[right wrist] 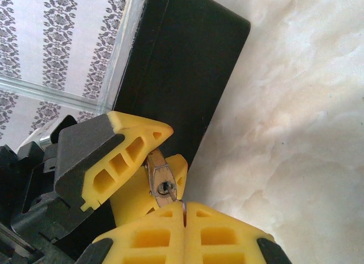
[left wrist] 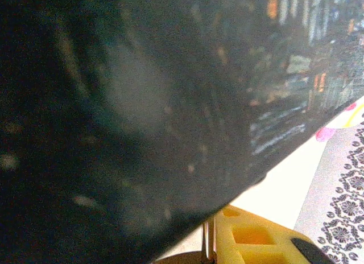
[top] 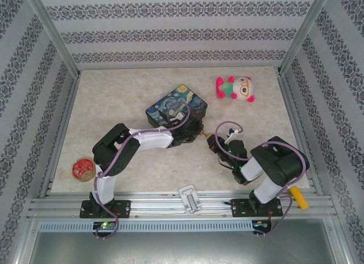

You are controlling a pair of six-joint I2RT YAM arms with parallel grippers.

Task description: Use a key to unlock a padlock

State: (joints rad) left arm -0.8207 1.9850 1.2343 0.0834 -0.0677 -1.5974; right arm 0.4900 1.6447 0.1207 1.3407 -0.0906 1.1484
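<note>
**KEY INSERTION: PADLOCK HELD UP TO THE KEY**

The left pincer (top: 193, 133) grips the padlock (right wrist: 161, 181) by its brass body. The grip sits just off the near right corner of the painted tin (top: 176, 104), near the middle of the counter (top: 114, 104). In the right wrist view the padlock is clamped between the left arm's yellow fingers (right wrist: 136, 141), with its keyhole face turned toward the right arm. This hold fixes the body so that it cannot swing or twist when the key pushes in.

The right pincer (right wrist: 185, 210) is closed, its fingertips pressed together just below the keyhole. The thin golden sliver at their seam is the key (right wrist: 182, 203), pinched there. Its tip lies at the keyhole face, but whether it has entered cannot be told. The flat pinch keeps the blade rigid.

Judgement: insertion is the step in hand, and unlocking is not yet done. The next move calls for fine alignment, then a turn. A slight offset could skid the key off the face.
</note>
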